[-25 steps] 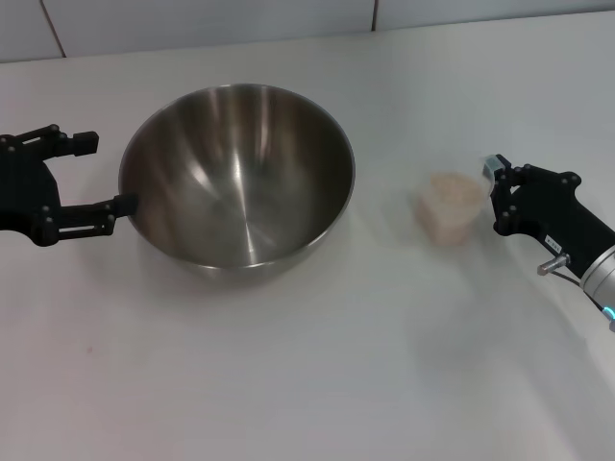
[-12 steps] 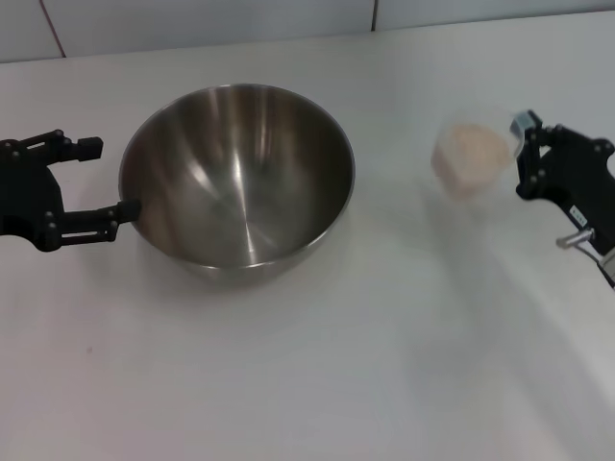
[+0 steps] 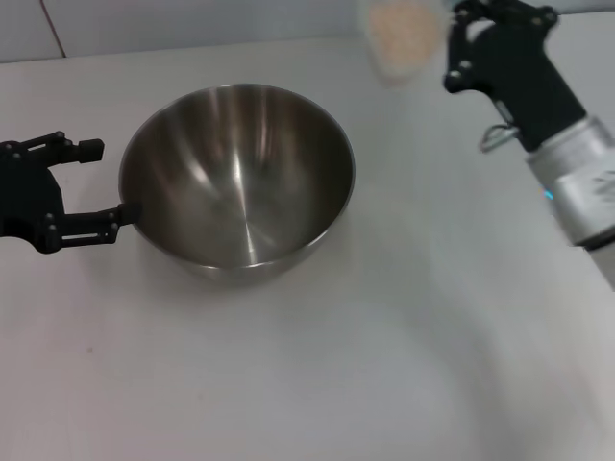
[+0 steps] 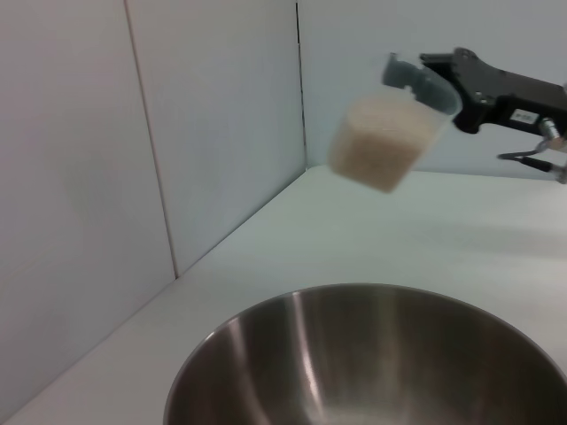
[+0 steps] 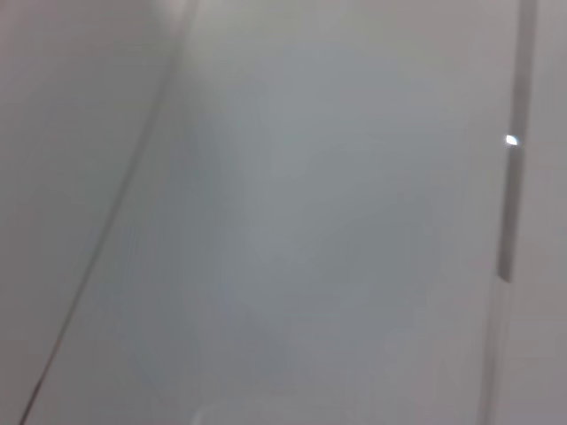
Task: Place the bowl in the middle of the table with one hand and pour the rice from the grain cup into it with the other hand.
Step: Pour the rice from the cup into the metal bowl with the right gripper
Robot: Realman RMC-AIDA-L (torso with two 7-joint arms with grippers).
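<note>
The steel bowl [image 3: 240, 182] stands on the white table [image 3: 384, 365], left of centre. My left gripper [image 3: 101, 182] is open at the bowl's left rim, its nearer finger close to the rim. My right gripper [image 3: 456, 43] is shut on the grain cup [image 3: 402, 34] and holds it in the air beyond the bowl's far right side. The cup is tilted and full of pale rice [image 3: 404, 24]. In the left wrist view the cup [image 4: 385, 142] hangs above and beyond the bowl [image 4: 372, 363], held by the right gripper [image 4: 461, 80]. The right wrist view shows only blurred wall.
A white tiled wall [image 3: 192, 19] runs along the table's far edge. Bare tabletop lies in front of and to the right of the bowl.
My right gripper has lifted the grain cup off the table and carried it up and to the left, toward the bowl. The left gripper and bowl have stayed put.
</note>
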